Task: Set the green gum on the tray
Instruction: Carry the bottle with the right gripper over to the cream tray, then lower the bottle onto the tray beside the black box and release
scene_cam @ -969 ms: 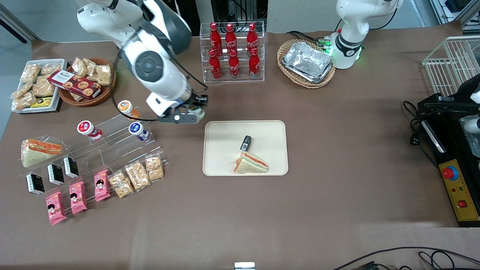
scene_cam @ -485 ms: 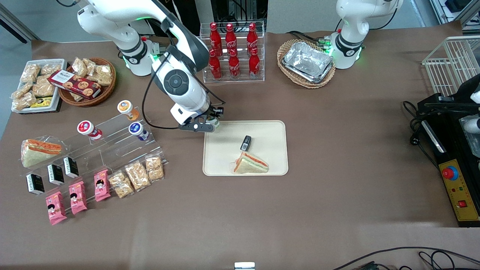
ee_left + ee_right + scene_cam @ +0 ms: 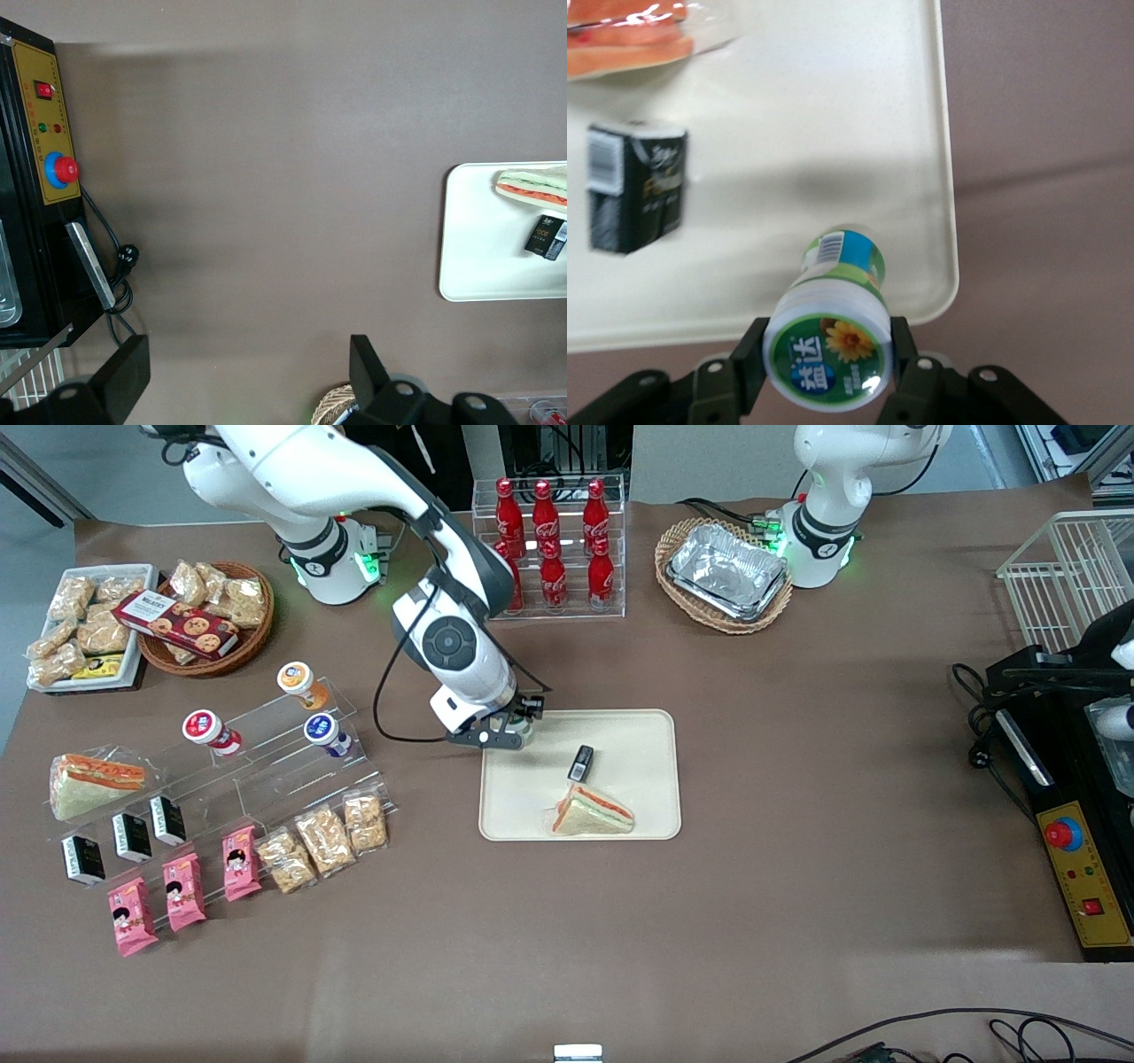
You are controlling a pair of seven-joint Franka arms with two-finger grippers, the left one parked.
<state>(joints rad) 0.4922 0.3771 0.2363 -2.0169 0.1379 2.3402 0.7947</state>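
Note:
My right gripper (image 3: 514, 735) hangs over the corner of the cream tray (image 3: 638, 731) that is nearest the working arm and farthest from the front camera. It is shut on the green gum (image 3: 830, 332), a small bottle with a white lid ringed in green. The wrist view shows both black fingers (image 3: 751, 354) pressed against the lid, with the bottle's body pointing down at the tray (image 3: 833, 106) just inside its rim. In the front view the green gum (image 3: 523, 731) is mostly hidden by the gripper.
On the tray lie a wrapped sandwich (image 3: 592, 813) and a small black box (image 3: 580, 763). A clear stepped rack (image 3: 266, 753) toward the working arm's end holds red-, orange- and purple-lidded bottles (image 3: 322, 731). A rack of red cola bottles (image 3: 549, 549) stands farther from the camera.
My right gripper has carried the green gum from beside the clear rack toward the tray and lower, and now holds it over the tray's corner.

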